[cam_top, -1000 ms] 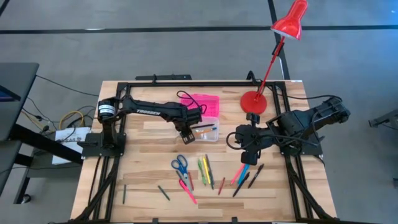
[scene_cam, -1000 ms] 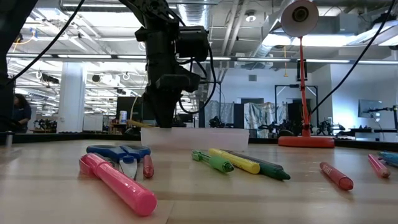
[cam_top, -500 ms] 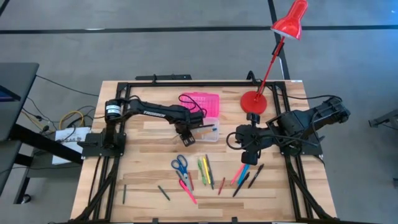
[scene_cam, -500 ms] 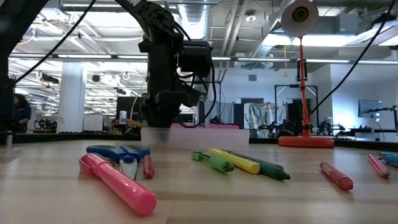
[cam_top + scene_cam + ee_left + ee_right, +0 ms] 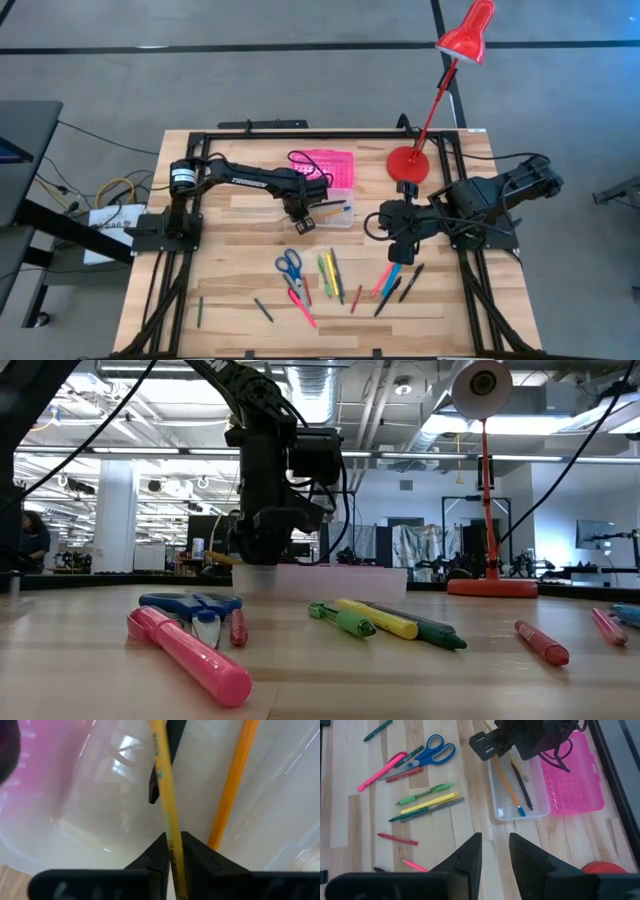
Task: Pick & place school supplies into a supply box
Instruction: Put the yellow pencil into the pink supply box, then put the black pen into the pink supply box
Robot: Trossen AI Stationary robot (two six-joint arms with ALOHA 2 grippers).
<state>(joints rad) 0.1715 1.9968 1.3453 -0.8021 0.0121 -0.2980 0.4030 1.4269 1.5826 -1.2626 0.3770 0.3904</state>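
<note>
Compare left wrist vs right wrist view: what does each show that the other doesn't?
Left wrist only: the lettering on the yellow pencil that the left end effector is shut on inside the box.
Right wrist only: the open right end effector, scissors, pink marker, green marker, yellow marker, pink lid.
Both: the left end effector, the yellow pencil, the clear box and the orange pencil in it.

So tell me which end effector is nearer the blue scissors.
Left. The left end effector sits at the supply box, just behind the blue scissors; the right end effector hovers farther off to their side.
</note>
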